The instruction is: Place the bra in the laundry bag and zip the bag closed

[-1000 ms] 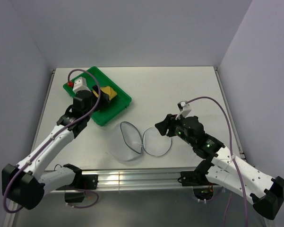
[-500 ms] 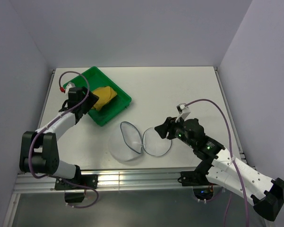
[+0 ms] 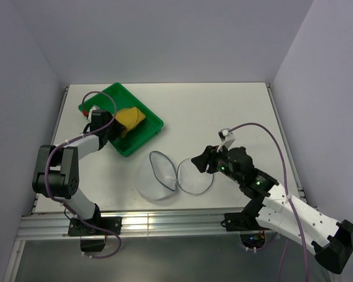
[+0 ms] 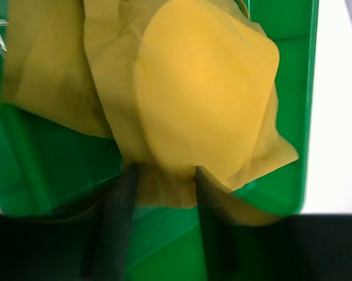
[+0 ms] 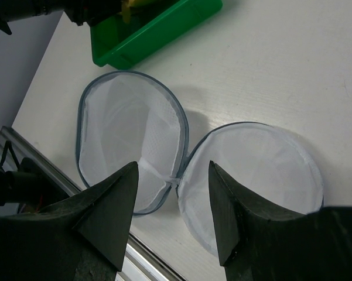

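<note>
The mustard-yellow bra (image 3: 130,118) lies bunched in the green tray (image 3: 142,137) at the back left. My left gripper (image 3: 114,126) is low in the tray at the bra's left edge. In the left wrist view the bra (image 4: 205,99) fills the frame and its lower edge hangs between my parted left gripper (image 4: 164,171) fingers. The white mesh laundry bag (image 3: 160,177) lies unzipped on the table, its lid (image 3: 194,176) folded out to the right. My right gripper (image 3: 198,162) is open and empty just right of the lid. In the right wrist view it (image 5: 173,167) hovers over the bag (image 5: 126,134) hinge.
The green tray (image 4: 44,164) has raised walls around the bra. The table's near edge with its metal rail (image 3: 164,222) runs just below the bag. Grey walls close in the table on three sides.
My left arm has folded in and the gripper has come down lower beside the bra, which shows more fully now. My right gripper has barely moved beside the bag's lid.
</note>
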Tool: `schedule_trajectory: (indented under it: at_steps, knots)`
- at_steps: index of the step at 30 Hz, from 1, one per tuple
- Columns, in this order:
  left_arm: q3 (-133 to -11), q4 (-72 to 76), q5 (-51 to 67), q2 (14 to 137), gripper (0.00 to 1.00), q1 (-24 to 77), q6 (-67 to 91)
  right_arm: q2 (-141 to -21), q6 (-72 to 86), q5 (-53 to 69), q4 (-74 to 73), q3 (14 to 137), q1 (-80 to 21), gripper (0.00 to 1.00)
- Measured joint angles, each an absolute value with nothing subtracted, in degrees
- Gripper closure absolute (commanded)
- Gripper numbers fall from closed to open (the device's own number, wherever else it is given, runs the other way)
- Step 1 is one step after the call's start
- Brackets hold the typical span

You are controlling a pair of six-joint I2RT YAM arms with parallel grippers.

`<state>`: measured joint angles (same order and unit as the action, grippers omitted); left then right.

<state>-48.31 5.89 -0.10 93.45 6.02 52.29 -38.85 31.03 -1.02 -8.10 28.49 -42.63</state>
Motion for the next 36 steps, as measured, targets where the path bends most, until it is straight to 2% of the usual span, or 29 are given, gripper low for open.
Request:
schedule_trajectory:
  at_steps: [2,3,4,10,22,30,36]
  knots:
    - [-48.29,6.70,0.84,94.11,0.84,6.02,52.64,-39.44,31.03,-1.02,-8.10,28.49,-42.72,0.42]
    - [-48.31,6.90,1.30,94.15,0.97,6.02,52.64,-39.72,31.03,-0.99,-8.10,28.49,-42.81,0.42]
    - [-48.31,7.11,1.72,94.15,1.00,6.02,52.53,-40.05,31.05,-0.97,-8.08,28.49,-42.92,0.42]
    - [-48.31,8.21,2.81,92.51,1.00,6.02,52.14,-42.13,31.09,-0.80,-7.38,28.51,-43.79,0.42]
    - [-51.92,7.09,5.98,77.28,1.00,6.09,51.64,-48.84,29.78,-0.40,-5.43,32.77,-46.57,0.38]
    - [-52.84,3.33,10.70,68.36,1.00,6.26,50.72,-51.81,21.93,5.10,-3.36,41.89,-46.74,0.25]
    - [-53.91,-0.14,14.15,61.67,1.00,6.70,50.22,-58.63,14.17,11.70,-2.57,52.10,-46.74,0.17]
